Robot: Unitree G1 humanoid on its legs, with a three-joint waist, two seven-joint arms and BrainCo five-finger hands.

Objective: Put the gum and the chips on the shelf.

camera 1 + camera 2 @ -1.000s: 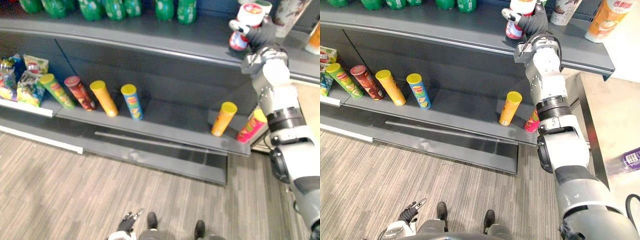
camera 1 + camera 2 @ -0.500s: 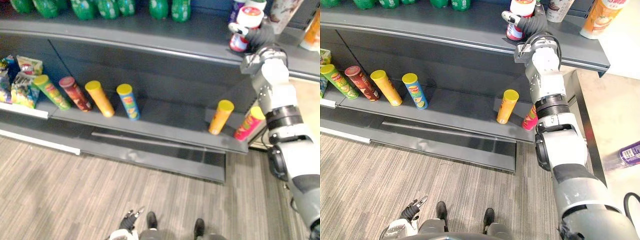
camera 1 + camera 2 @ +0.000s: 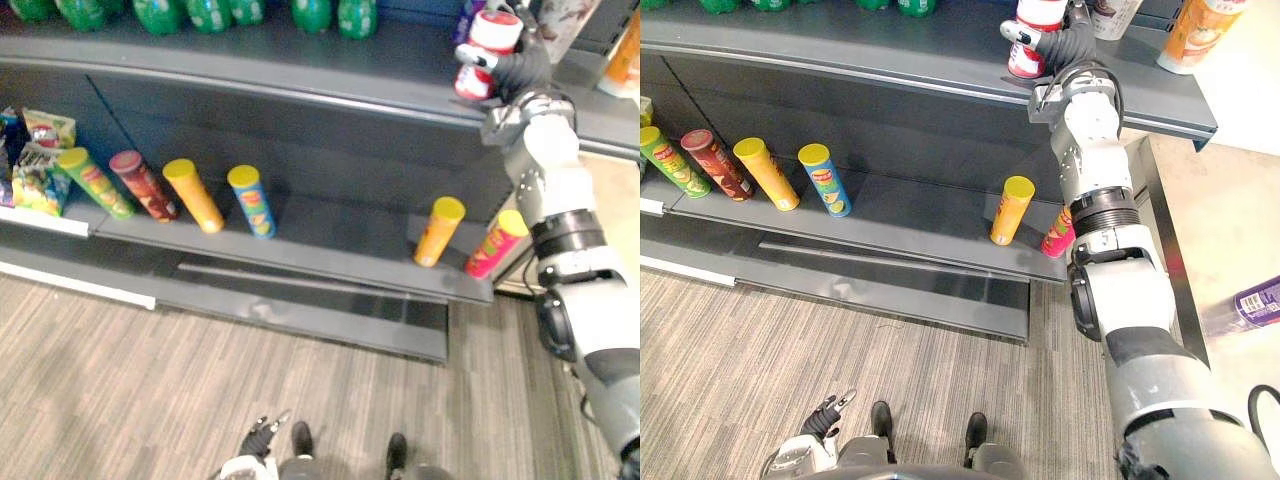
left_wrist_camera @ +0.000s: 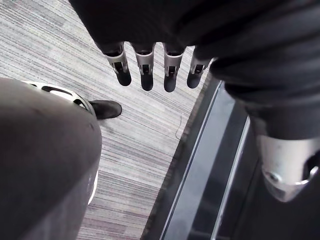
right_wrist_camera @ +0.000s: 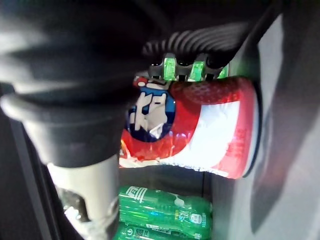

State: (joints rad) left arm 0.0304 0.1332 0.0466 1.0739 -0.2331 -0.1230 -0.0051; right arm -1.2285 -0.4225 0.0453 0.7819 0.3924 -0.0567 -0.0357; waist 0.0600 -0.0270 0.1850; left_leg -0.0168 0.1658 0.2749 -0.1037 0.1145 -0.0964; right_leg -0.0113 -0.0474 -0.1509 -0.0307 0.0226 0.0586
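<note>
In the left eye view, the red-and-white canister (image 3: 487,52) is between the right hand's open fingers at the front edge of the upper shelf (image 3: 300,62). Whether its base is touching the shelf cannot be told. A fall is judged the main risk: if the canister's base overhangs the edge, it could drop toward the lower shelf (image 3: 330,245), where 2 chip tubes (image 3: 438,232) stand below.

In the right eye view, cups (image 3: 1188,35) are seen close behind the hand and could be knocked by a deeper push.

In the left wrist view, the left hand (image 4: 150,70) hangs over the floor (image 4: 75,40), fingers straight, nothing held.

In the right wrist view, fingers (image 5: 186,69) are open beside the canister, with green bottles (image 5: 165,212) beyond. An uneven withdrawal could twist the canister.
</note>
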